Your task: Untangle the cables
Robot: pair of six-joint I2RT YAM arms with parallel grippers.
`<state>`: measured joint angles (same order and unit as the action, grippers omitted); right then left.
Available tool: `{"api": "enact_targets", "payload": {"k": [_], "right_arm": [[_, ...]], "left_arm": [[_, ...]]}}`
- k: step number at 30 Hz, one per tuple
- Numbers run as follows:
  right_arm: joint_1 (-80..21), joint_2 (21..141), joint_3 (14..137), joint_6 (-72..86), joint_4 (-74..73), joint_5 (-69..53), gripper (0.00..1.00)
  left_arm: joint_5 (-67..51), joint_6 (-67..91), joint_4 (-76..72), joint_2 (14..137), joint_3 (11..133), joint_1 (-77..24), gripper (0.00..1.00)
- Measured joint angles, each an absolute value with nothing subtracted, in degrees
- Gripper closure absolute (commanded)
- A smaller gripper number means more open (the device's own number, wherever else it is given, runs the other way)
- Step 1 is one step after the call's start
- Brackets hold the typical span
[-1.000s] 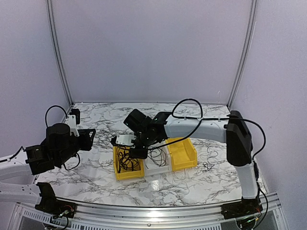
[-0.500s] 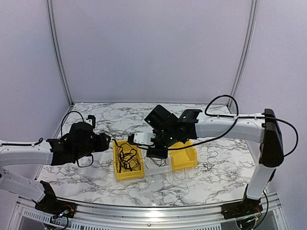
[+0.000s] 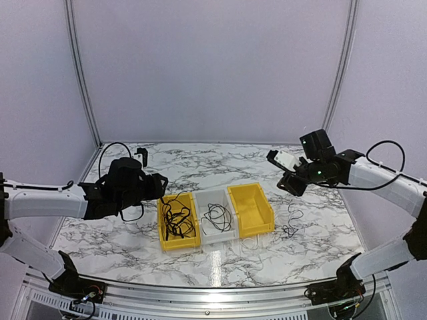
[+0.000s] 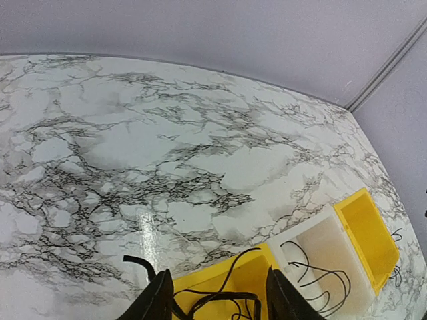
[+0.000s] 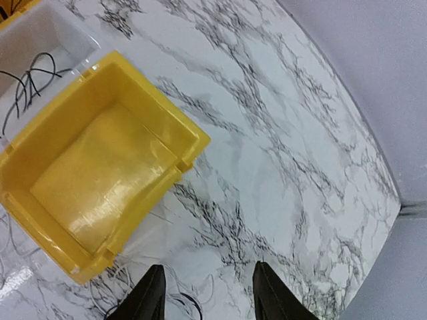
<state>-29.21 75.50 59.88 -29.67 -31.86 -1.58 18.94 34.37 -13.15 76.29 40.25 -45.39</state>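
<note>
The right end effector [image 3: 291,183], fingers apart and empty, is swinging off to the frame's right, leaving one cable [image 3: 217,217] separated in the white bin [image 3: 212,194]. The left end effector [image 3: 159,185], likewise apart, is nearing the tangled cables [image 3: 175,223] in the left yellow bin [image 3: 180,243].

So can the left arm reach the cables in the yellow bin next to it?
Probably yes. The left gripper is open at the rim of the left yellow bin, and the black cables lie uncovered inside, right in front of it. Nothing looks to be in the way.
</note>
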Motion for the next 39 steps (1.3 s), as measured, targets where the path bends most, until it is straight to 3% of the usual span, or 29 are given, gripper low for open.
{"api": "enact_targets", "payload": {"k": [7, 12, 18, 23, 28, 39], "right_arm": [[-15.33, 72.40, 50.87, -32.08, -31.88, -6.48, 0.49], [-13.65, 73.34, 49.25, -33.04, -30.59, -8.84, 0.48], [-13.58, 76.34, 49.21, -33.01, -28.03, -10.87, 0.48], [-13.58, 77.28, 49.15, -32.86, -26.74, -11.88, 0.48], [-13.58, 78.11, 49.12, -32.58, -26.11, -12.80, 0.48], [-13.58, 78.85, 49.04, -31.97, -25.91, -13.50, 0.48]], "left_arm": [[18.61, 28.25, -13.87, 80.68, 46.15, -52.58, 0.50], [18.90, 25.52, -14.31, 84.66, 50.87, -57.60, 0.50], [30.06, 30.20, -5.52, 86.41, 53.91, -57.93, 0.41], [32.12, 36.99, -0.14, 81.38, 51.48, -51.70, 0.37], [26.48, 46.46, -5.82, 73.58, 41.63, -42.17, 0.34], [5.76, 63.48, -27.42, 82.63, 32.29, -30.76, 0.41]]}}
